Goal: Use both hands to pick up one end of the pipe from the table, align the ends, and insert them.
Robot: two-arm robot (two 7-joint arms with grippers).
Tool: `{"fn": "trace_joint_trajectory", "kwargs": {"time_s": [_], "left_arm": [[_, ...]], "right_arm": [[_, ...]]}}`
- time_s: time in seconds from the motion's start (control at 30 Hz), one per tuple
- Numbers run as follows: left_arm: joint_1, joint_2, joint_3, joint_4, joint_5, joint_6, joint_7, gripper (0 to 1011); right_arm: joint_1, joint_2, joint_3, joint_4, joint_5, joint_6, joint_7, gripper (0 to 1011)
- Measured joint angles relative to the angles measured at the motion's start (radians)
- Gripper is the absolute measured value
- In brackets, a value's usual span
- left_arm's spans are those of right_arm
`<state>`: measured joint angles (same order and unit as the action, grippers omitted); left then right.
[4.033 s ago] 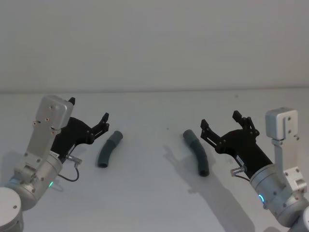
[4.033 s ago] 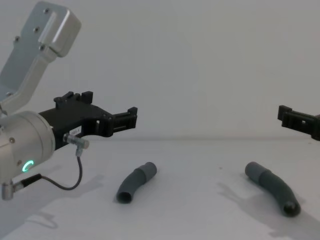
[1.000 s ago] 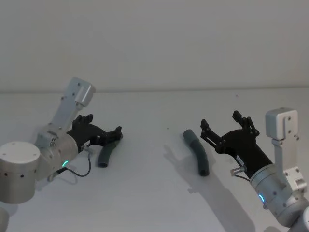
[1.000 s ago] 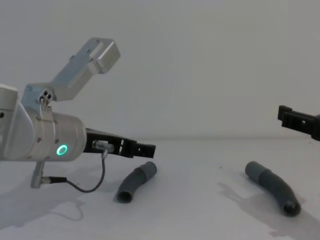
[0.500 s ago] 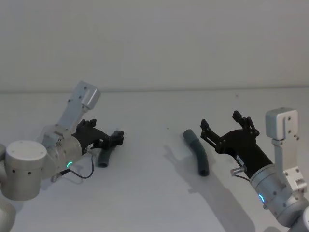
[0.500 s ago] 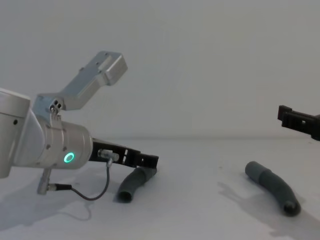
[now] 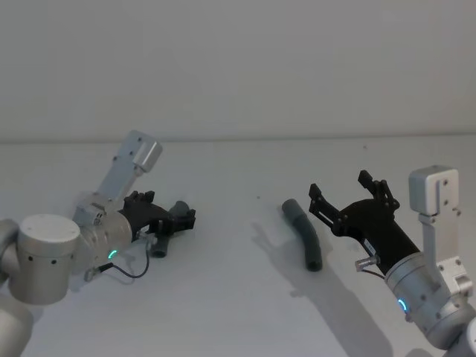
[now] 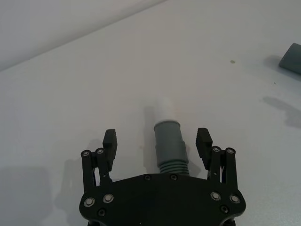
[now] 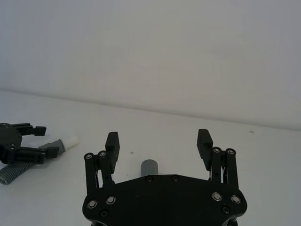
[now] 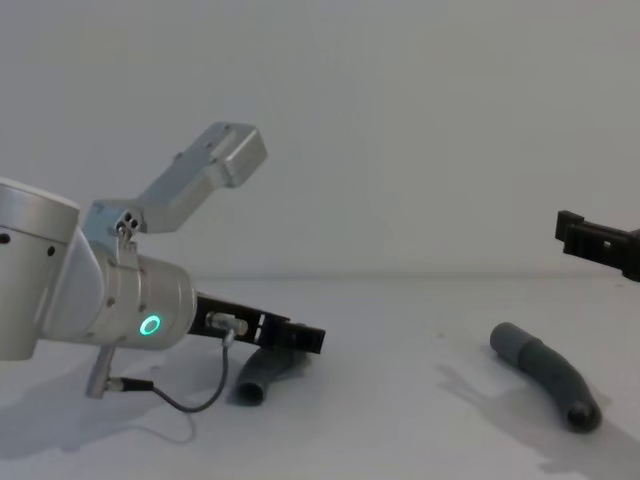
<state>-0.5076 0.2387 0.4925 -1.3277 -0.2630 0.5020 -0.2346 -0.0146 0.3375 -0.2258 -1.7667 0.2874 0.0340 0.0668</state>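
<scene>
The left gripper (image 8: 156,139) has its jaws apart, one on each side of the collared end of the left pipe piece (image 8: 168,146), with a gap on either side. The white tip (image 8: 164,110) pokes out beyond them. That piece lies on the left of the white surface (image 7: 223,297), the gripper low over it. The right gripper (image 7: 339,184) has its jaws wide apart on nothing. It hangs above the surface at the near right, close to the right pipe piece (image 7: 303,236), which lies right of the middle, its open mouth (image 10: 581,416) at the near end.
</scene>
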Motion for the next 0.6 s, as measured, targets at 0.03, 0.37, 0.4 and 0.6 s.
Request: {"fn": "trace_joint_trajectory", "kwargs": {"time_s": [0.03,0.37,0.4,0.6], "left_arm": [[-0.001,-0.001,0.000,0.002,0.001,0.001,-0.002,1001],[-0.013,-0.007,0.002,0.019,0.007,0.013,-0.018,1002],[-0.013,-0.007,0.002,0.019,0.007,0.014,-0.019,1001],[-0.014,-0.007,0.003,0.020,0.012,0.022,-0.028,1002]], "right_arm": [[0.000,0.000,0.000,0.000,0.000,0.000,0.000,1002],[0.000,0.000,0.000,0.000,0.000,0.000,0.000,1002],[0.000,0.000,0.000,0.000,0.000,0.000,0.000,1002],[0.000,0.000,0.000,0.000,0.000,0.000,0.000,1002]]}}
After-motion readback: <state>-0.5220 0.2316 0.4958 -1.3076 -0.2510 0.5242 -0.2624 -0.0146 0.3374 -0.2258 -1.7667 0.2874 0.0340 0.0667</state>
